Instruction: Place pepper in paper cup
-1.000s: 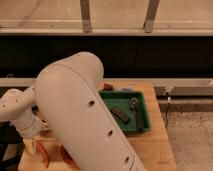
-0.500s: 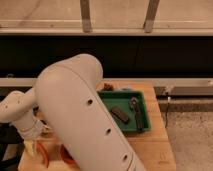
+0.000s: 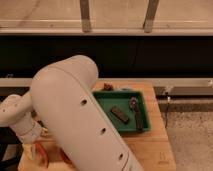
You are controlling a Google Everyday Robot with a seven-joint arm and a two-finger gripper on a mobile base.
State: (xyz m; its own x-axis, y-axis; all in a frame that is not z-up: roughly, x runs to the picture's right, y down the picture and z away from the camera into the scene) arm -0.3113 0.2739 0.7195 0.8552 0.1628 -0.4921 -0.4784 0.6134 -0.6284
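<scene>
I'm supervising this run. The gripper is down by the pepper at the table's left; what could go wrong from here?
The pepper lies near the left edge of the table, beside the open gripper; a glancing touch could push it off. The arm hides much of the table and no paper cup shows, so aiming the drop may be hard. The green tray sits close to the arm; a swing might bump it.

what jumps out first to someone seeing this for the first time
The big white robot arm fills the foreground, hiding much of the wooden table. Right of centre sits a green tray with dark items; at lower left the gripper hangs open beside the orange-red pepper.
</scene>
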